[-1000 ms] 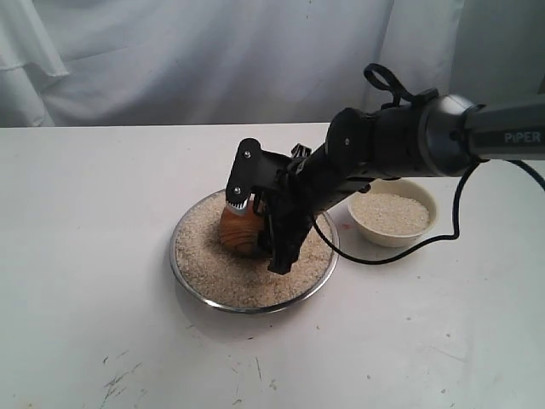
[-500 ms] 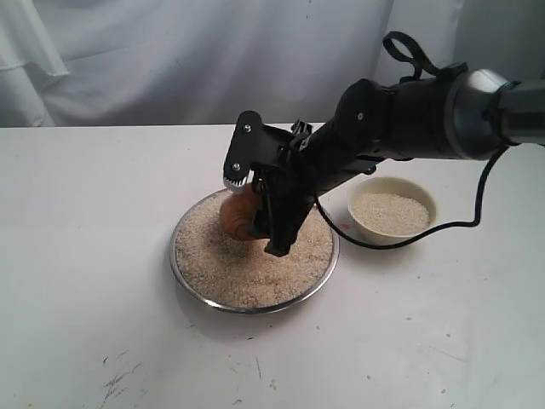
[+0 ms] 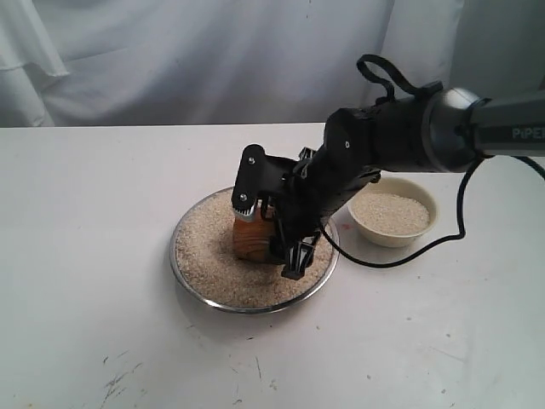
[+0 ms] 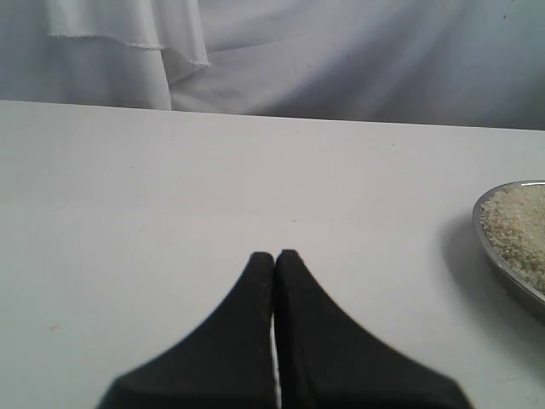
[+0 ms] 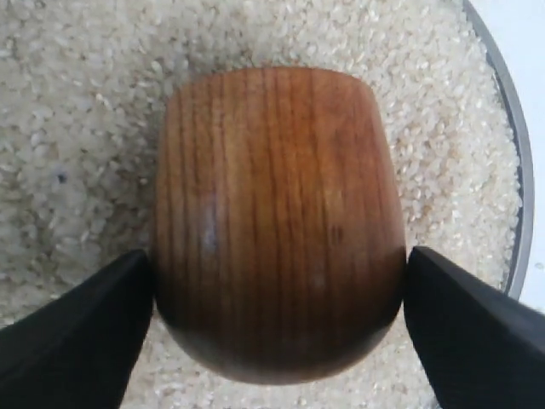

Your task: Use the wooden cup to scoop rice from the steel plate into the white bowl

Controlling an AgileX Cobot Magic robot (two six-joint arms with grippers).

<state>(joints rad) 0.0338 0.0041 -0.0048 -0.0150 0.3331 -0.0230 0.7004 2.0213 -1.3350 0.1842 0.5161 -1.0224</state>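
Note:
The steel plate (image 3: 183,277) lies mid-table, covered with rice (image 3: 204,247). My right gripper (image 3: 268,239) reaches down over it, shut on the wooden cup (image 3: 252,243), which rests in the grains. In the right wrist view the cup (image 5: 277,221) is seen side-on, a black finger (image 5: 77,332) pressed against each flank, rice (image 5: 77,111) all around it, its mouth hidden. The white bowl (image 3: 392,241) stands to the plate's right and holds rice (image 3: 390,213). My left gripper (image 4: 274,256) is shut and empty, well above bare table beside the plate's rim (image 4: 502,277).
A white cloth backdrop (image 3: 213,60) hangs behind the white table (image 3: 85,213). A black cable (image 3: 409,256) loops from the right arm down around the bowl's front. Scuff marks (image 3: 115,379) dot the table near its front edge.
The right gripper has swung down and slightly right with the cup, from held tilted above the grains to set low in the rice. The bowl and plate have not moved.

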